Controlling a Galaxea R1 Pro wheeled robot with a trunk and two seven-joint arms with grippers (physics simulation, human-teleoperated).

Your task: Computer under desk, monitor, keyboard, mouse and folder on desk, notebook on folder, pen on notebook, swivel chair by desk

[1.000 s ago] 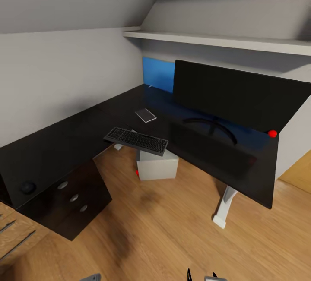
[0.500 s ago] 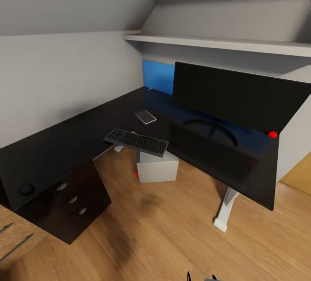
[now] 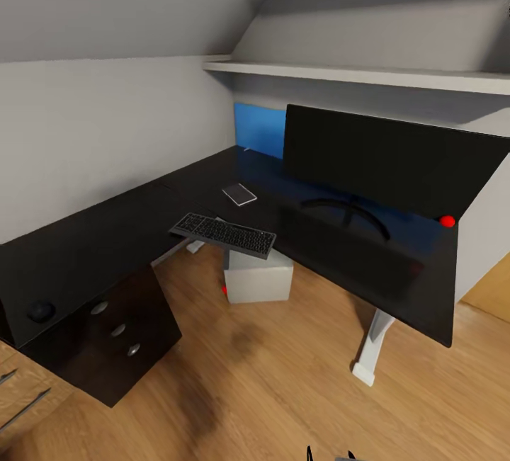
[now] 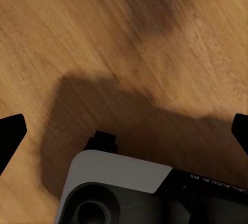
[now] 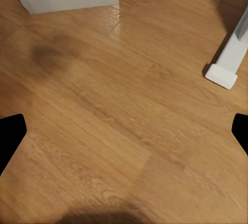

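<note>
While the head camera is looking down over the L-shaped tabletop, the monitor is standing upright on its far wing, a wide black screen on a slim curved stand, with a red dot at its lower right corner. Just in front of it and to its left, the keyboard is lying at the inner corner of the tabletop, black with grey keys, its front edge overhanging the floor. Beyond the keyboard a small grey flat item is lying on the black surface; what it is I cannot tell. At the near left end a small dark round thing is sitting, too dim to name. Under the tabletop the computer is standing on the wood floor, a light grey box with a red dot at its lower left; the right wrist view is catching its base too. A black drawer unit with three round pulls is hanging below the left wing, all drawers closed. A blue panel is showing behind the monitor, and two shelves are running along the wall above.

Both wrist cameras are facing the floor. The left claw is spread wide, its fingertips at the frame's edges, nothing between them. The right claw is likewise wide and holding nothing, with the white leg's foot near it. All the tabletop items are lying well apart from both claws.
</note>
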